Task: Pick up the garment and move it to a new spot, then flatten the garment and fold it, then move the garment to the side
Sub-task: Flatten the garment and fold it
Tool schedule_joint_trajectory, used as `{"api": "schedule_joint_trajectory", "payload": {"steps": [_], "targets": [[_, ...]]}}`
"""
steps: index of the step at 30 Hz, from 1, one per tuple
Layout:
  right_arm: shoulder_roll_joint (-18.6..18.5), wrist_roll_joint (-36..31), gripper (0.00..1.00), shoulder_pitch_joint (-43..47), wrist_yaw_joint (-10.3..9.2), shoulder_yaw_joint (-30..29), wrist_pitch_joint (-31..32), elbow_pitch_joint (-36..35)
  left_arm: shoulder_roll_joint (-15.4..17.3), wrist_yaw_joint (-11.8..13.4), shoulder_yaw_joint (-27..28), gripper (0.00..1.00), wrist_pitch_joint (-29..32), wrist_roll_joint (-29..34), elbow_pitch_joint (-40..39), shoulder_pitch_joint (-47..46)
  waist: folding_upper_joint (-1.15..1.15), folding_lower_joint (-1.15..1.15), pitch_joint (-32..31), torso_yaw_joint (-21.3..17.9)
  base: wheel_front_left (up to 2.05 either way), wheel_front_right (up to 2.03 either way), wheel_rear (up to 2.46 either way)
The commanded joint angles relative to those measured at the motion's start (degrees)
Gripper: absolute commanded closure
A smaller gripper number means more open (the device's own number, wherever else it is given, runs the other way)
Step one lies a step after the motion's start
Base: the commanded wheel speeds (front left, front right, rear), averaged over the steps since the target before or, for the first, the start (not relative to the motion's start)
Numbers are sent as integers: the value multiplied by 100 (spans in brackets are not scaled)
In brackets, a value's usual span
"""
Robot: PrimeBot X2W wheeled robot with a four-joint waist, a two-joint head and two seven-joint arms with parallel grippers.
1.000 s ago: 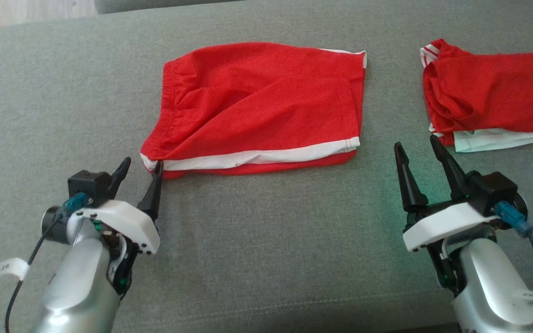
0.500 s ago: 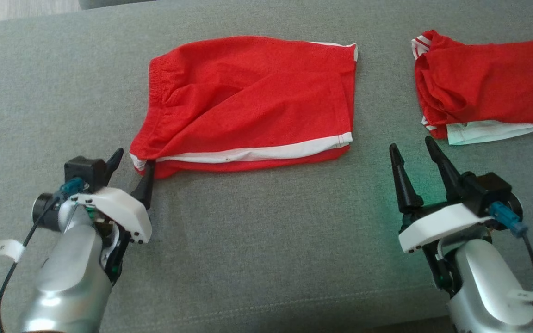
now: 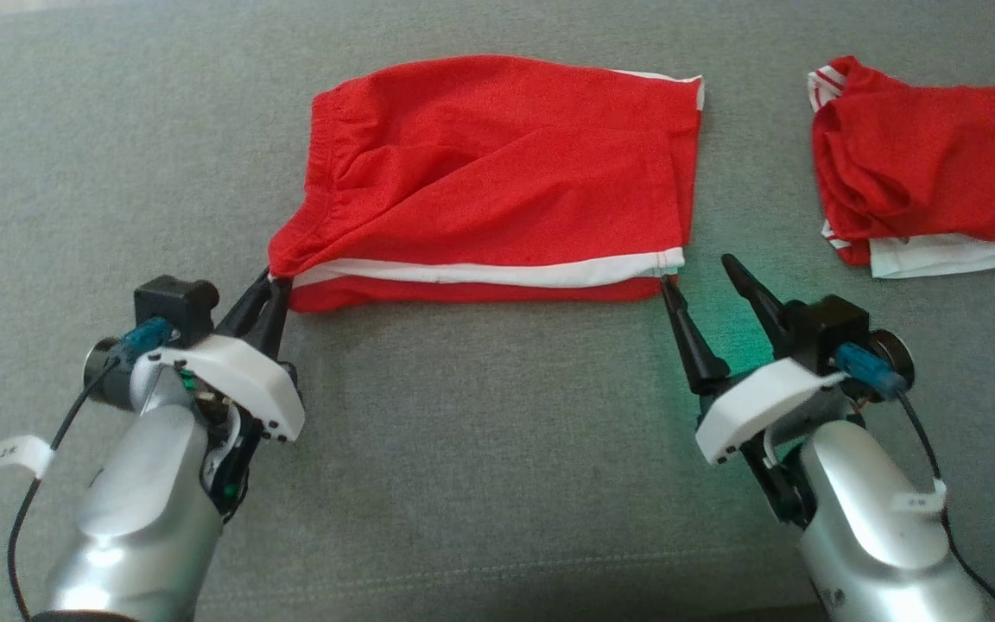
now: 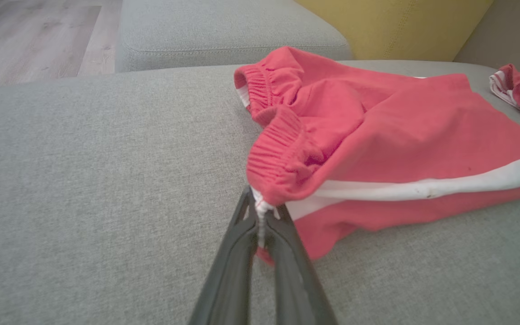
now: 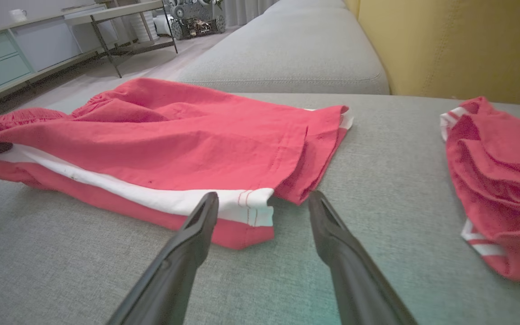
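The garment is a pair of red shorts with a white side stripe, lying folded on the grey couch cushion. My left gripper is shut on its near-left waistband corner, and the left wrist view shows the white-edged corner of the garment pinched between the fingers. My right gripper stands open at the garment's near-right corner. In the right wrist view its open gripper brackets the corner of the garment, and nothing is between the fingers.
A second red garment with white cloth under it lies bunched at the far right of the cushion. A yellow backrest rises behind. Wood floor and furniture lie beyond the couch's left end.
My left gripper has shut on the shorts' near-left corner. My right gripper has moved left and forward to the near-right corner. The head camera has shifted too.
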Motion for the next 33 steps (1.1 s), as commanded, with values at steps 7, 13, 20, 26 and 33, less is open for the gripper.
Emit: {"api": "schedule_joint_trajectory", "payload": {"steps": [7,13,20,26,33], "targets": [[25,243,0,-536,-5,359,15,429,169,6,31,100,-70,-70,-328,-284,0,0,55,147,0,0,0],[-8,456,0,-770,-5,567,-47,823,173,6,-7,100,-70,-96,-406,-284,0,0,82,185,0,0,0],[-10,673,51,-954,-5,756,-154,1141,189,6,-17,100,-71,-98,-447,-281,0,0,112,178,0,0,0],[-47,810,100,-1069,-5,915,-256,1312,196,6,-22,100,-71,-95,-452,-292,0,0,116,172,0,0,0],[-279,556,100,-1156,-5,1040,-510,1185,201,6,17,100,-71,-91,-526,-275,0,0,-40,172,0,0,0]]}}
